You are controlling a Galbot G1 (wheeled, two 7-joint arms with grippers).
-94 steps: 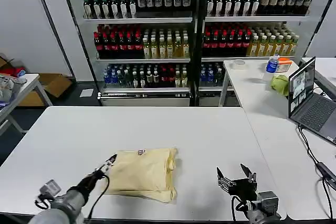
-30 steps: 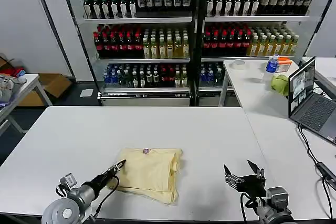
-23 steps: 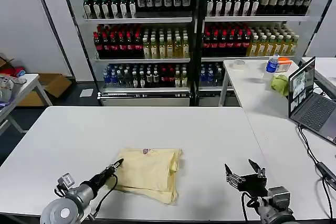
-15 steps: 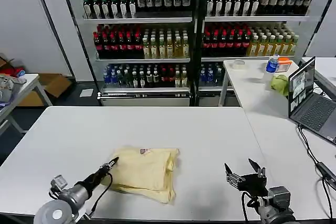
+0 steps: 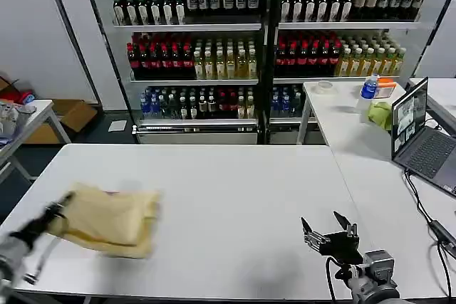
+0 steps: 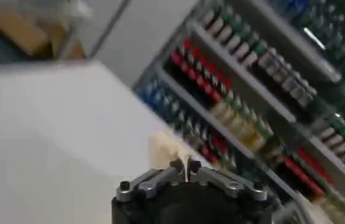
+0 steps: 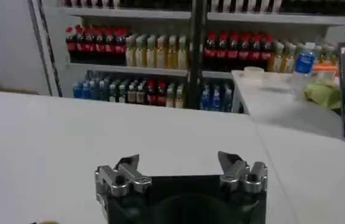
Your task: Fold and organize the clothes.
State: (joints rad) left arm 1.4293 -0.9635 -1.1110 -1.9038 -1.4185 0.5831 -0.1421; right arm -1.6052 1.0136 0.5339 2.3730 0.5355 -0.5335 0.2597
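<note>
**Folded shirt at the left end of the tabletop**

From the head camera we see the shirt [image 5: 110, 220], a pale cream-yellow folded bundle, being swept left by our left hand over the white tabletop [image 5: 235, 197] near its left edge. Our left hand [image 5: 57, 210] is at the shirt's left end, its dark fingers pressed together on the cloth there, with the arm running down toward the lower left corner. Our right hand [image 5: 326, 226] is well apart from the shirt, low on the right side of the tabletop, with its two fingers spread and nothing between them. Behind the tabletop stand shelves of bottles [image 5: 214, 40], and on a second table to the right sit a laptop [image 5: 417, 129] and a small yellow-green cloth [image 5: 380, 114].

From the left wrist camera we see the left hand [image 6: 186, 168] with its fingertips pinched on a thin edge of the shirt [image 6: 166, 148], which stands out pale against the bottle shelves.

From the right wrist camera we see the right hand [image 7: 180, 165] spread wide above the bare tabletop [image 7: 69, 140], holding nothing.
</note>
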